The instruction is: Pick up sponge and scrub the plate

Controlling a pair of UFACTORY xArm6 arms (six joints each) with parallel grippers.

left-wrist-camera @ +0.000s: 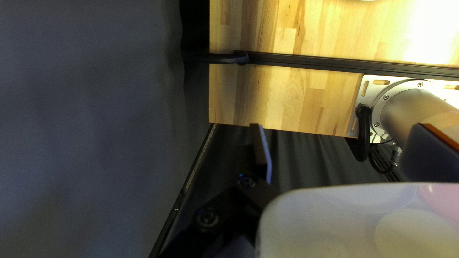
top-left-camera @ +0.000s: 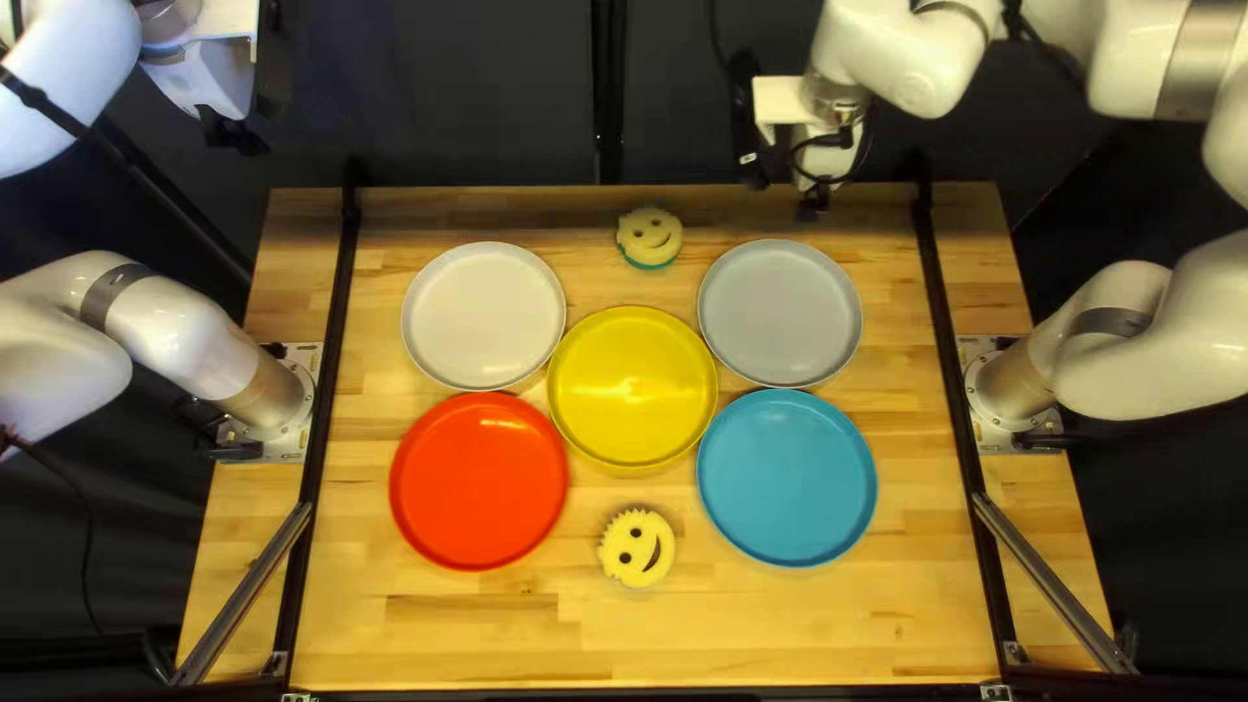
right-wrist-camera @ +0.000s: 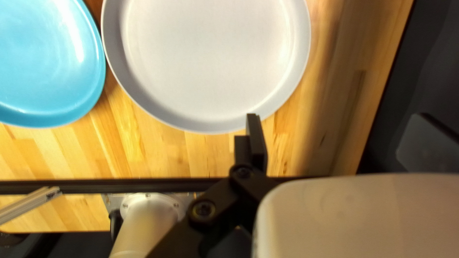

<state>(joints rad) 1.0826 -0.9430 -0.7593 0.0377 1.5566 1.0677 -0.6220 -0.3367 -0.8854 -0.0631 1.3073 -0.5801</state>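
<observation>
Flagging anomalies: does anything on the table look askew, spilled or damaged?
Nothing stands out: the white plate, yellow plate, gray plate, red plate and blue plate lie flat and look whole, both smiley sponges lie face up and no spill shows.

Wooden table (top-left-camera: 455, 644), smooth, satiny; yellow plate (top-left-camera: 633, 386), red plate (top-left-camera: 479, 481), blue plate (top-left-camera: 787, 477) glossy, smooth, plastic-looking; white plate (top-left-camera: 484, 316), gray plate (top-left-camera: 780, 313) smooth, softer sheen; near sponge (top-left-camera: 637, 547), far sponge (top-left-camera: 649, 238) matt, foam-like; curtain (top-left-camera: 455, 91) matt cloth; slanted bar (top-left-camera: 243, 592) bare metal; arm shells (top-left-camera: 182, 332) glossy, smooth.
</observation>
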